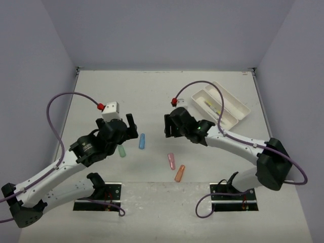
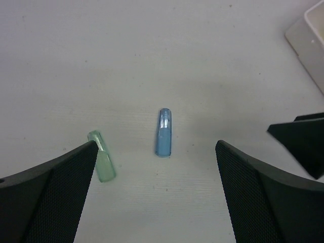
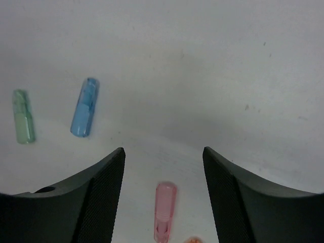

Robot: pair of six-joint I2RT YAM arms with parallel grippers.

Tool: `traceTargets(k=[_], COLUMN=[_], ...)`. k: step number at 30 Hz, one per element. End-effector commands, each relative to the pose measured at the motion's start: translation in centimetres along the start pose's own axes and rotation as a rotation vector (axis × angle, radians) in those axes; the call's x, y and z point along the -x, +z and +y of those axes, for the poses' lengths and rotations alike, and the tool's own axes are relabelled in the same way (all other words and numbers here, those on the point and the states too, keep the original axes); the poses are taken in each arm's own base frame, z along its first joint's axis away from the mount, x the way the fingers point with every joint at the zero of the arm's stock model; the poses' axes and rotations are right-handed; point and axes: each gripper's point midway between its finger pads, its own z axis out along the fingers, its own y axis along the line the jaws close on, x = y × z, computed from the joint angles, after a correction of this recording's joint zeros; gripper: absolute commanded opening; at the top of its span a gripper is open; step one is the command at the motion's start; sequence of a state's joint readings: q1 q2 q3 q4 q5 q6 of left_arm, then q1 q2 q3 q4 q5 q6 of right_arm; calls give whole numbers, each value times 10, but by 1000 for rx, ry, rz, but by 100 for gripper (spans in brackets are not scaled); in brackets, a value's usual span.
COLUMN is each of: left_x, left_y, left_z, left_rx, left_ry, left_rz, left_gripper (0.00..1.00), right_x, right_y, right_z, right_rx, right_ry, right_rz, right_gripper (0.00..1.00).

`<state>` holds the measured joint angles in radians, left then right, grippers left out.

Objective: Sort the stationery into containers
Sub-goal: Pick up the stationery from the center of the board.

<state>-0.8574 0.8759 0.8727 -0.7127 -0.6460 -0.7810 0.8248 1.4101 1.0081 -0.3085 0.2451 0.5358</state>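
Four stubby pieces lie on the table: green (image 1: 122, 151), blue (image 1: 142, 140), pink (image 1: 171, 161) and orange (image 1: 179, 173). My left gripper (image 1: 130, 126) is open and empty; in the left wrist view the blue piece (image 2: 164, 132) lies ahead between the jaws and the green piece (image 2: 102, 156) touches the left finger's edge. My right gripper (image 1: 169, 126) is open and empty, above the pink piece (image 3: 165, 211), with blue (image 3: 85, 107) and green (image 3: 23, 123) to its left. The white two-compartment tray (image 1: 238, 106) at far right holds thin pens (image 1: 213, 107).
Grey walls enclose the table on three sides. The right gripper's dark finger (image 2: 301, 142) and a tray corner (image 2: 306, 38) show at the right of the left wrist view. Purple cables loop over both arms.
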Motion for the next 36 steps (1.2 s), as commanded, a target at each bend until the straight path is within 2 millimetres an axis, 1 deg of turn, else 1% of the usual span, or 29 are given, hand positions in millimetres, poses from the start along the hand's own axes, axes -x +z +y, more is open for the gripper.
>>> traceTargets(k=[1,2,3,7,8,9,10,11,14,15,17,19,22,24,26,29,31,32,33,36], left_x=[40,42,43,39,36,36,31,29,25,25,24,23,23,23,25,24,24,24,24,24], left_y=[-36,-41,-45,-47,-45,-46,-43,-42,-39,-38,-37,-36,-38,-39,-40,-40,-39,-40,-40,-40], left_z=[20,22,24,27,31,32,34,34,28,28,28,27,26,26,25,24,24,24,24,25], left_rx=[-2,-11,-21,-42,-30,-29,-23,-23,-57,-53,-52,-54,-63,-73,-81,-88,-89,-90,-91,-89], left_ry=[-22,3,21,71,81,82,87,88,95,96,99,102,102,100,91,93,94,94,92,89], left_rz=[-101,-103,-101,-96,-95,-100,-95,-91,-89,-87,-84,-80,-81,-86,-94,-96,-94,-95,-95,-99], left_gripper=[100,100,100,100,100,100,100,100,100,100,100,100,100,100,100,100,100,100,100,100], right_x=[-74,-84,-94,-123,-131,-134,-140,-141,-153,-155,-160,-168,-177,-186,-190,-191,-189,-185,-179,-147], right_y=[4,1,0,-1,0,1,3,3,0,0,0,2,6,9,10,11,11,11,11,8], right_z=[-3,-2,1,15,17,18,20,23,25,26,24,18,15,14,13,12,14,16,19,28], right_rx=[-238,-280,-303,-307,-298,-296,-283,-269,-250,-247,-253,-280,-292,-288,-286,-288,-276,-267,-252,-207], right_ry=[143,130,91,35,30,30,30,36,34,32,31,25,18,13,13,4,-9,-18,-33,-62], right_rz=[158,181,203,268,289,291,300,305,330,335,342,357,385,407,414,418,416,408,397,332], right_gripper=[76,84,86,87,86,84,83,80,56,52,50,49,46,34,27,23,5,0,0,0])
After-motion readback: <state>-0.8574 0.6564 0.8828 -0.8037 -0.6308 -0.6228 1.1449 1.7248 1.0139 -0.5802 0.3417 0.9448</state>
